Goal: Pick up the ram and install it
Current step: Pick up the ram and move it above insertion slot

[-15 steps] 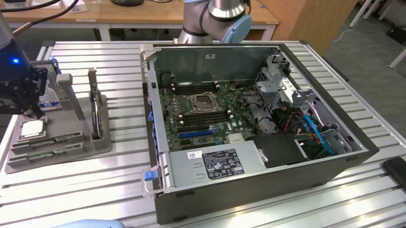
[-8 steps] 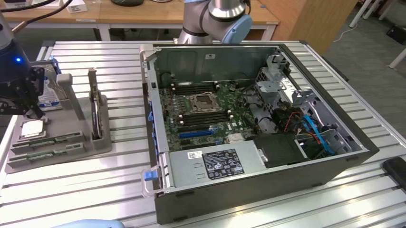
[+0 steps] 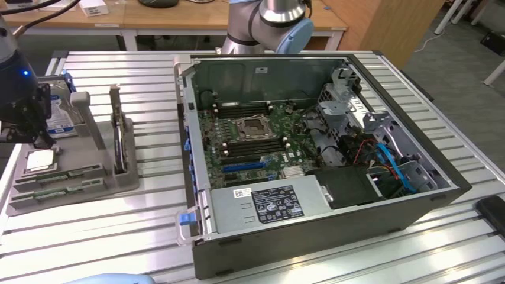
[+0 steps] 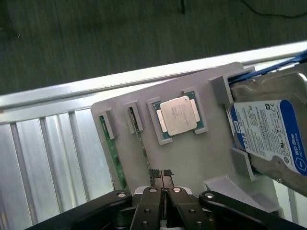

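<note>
End effector (image 4: pixel 160 173) closed, empty, just beside the ram (image 4: pixel 140 141)

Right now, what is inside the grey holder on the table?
Two ram sticks, a processor chip, a hard drive and an upright card sit in the holder. The gripper covers part of its edge.

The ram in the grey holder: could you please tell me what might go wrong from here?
The tool is shut and hangs over the grey holder, beside the ram sticks rather than astride one; lowered like this it could press on a stick or the holder. The two sticks lie close side by side, so a grip might catch the neighbour. The processor sits nearby and could be knocked.
</note>
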Motion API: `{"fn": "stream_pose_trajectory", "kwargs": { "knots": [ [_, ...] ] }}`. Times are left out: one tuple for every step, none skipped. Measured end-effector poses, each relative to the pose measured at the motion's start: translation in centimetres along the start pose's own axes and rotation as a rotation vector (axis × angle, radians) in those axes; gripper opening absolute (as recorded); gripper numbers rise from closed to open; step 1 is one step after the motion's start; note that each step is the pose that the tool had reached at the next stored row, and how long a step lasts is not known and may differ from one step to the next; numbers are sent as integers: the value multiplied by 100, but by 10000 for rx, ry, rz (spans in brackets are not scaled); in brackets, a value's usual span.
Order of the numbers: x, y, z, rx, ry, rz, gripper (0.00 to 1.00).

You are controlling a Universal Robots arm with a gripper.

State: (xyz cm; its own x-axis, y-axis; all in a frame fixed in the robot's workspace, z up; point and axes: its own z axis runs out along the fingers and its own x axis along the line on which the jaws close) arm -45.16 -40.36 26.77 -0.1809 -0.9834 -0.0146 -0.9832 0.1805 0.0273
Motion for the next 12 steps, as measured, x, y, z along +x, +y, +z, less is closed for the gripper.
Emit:
{"fn": "stream_pose_trajectory", "kwargs": {
  "knots": [
    [0, 0, 1, -3, 5, -179, 10],
    [0, 0, 3, -6, 10, -359, 10],
    [0, 0, 4, -8, 15, -540, 10],
    [0, 0, 5, -11, 20, -719, 10],
    [0, 0, 6, -14, 26, -914, 10],
    [0, 0, 7, -16, 30, -1094, 10],
    [0, 0, 8, -18, 35, -1274, 10],
    [0, 0, 8, -21, 40, -1455, 10],
    [0, 0, 9, -24, 45, -1634, 10],
    [0, 0, 10, -27, 50, -1814, 10],
    [0, 0, 11, -30, 55, -2004, 10],
    [0, 0, 11, -33, 60, -2184, 10]
  ]
}}
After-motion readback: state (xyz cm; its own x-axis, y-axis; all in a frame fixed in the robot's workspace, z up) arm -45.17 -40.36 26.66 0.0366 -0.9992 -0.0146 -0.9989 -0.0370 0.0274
